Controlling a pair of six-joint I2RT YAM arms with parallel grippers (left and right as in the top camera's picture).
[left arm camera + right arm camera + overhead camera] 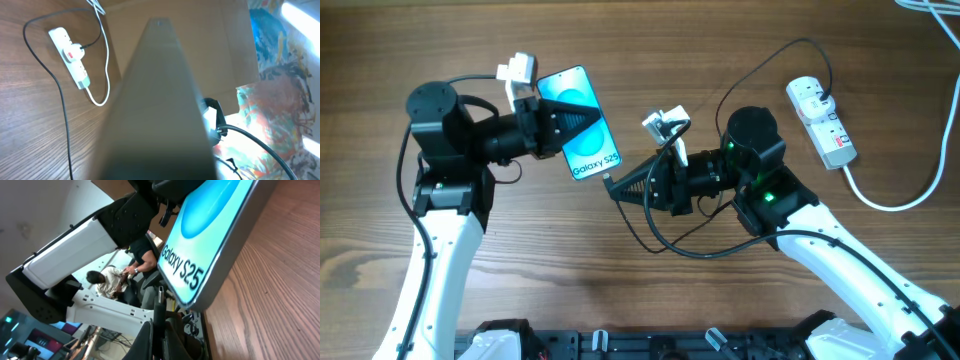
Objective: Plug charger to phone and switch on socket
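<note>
HANDOFF AT MID-BENCH: the L gripper (575, 122) is clenched across the phone (595, 158), holding it toward the far edge, left of centre. The screen faces the overhead cam and the body is slanted so its bottom end faces the other arm. This looks like a way to present the port w/o the handset sliding on the bench.

The R gripper (618, 188) is closed on the charger (800, 42) just behind its connector tip (160, 296). The cable sags toward the near edge, then runs off to the socket (822, 122). The socket lies near the far R corner, well apart from both arms. The charger's plug (826, 98) looks seated in the far outlet. The red switches (74, 50) are too small to read as on or off.

From the R wrist cam the tip points at the phone's bottom edge, just beside it & roughly in line. Whether it is in the port can't be told. The L wrist cam shows mostly the handset's blurred body, w/ the socket and its thick white cord (102, 75) beyond.

Judgement: insertion stage, switch step not yet reached. The next move calls for a short, straight push along the phone's long axis.
</note>
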